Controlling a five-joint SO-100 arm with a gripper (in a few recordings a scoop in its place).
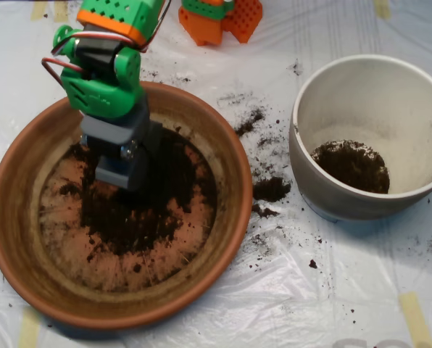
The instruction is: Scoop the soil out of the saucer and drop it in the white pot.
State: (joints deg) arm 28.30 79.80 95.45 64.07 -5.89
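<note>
Grey scoop points down into the saucer, its lower end touching the soil at the upper left of the dark patch. From above its two shells look close together, but whether they are fully closed or hold any soil cannot be told. Green arm with a red wire hangs over the saucer's upper left rim. Soil covers the middle of the saucer, with bare terracotta around it. Right of the saucer, apart from it, stands the white pot with a small heap of soil at its bottom. Spilled crumbs lie on the plastic sheet between the two. An orange part sits at the top edge.
</note>
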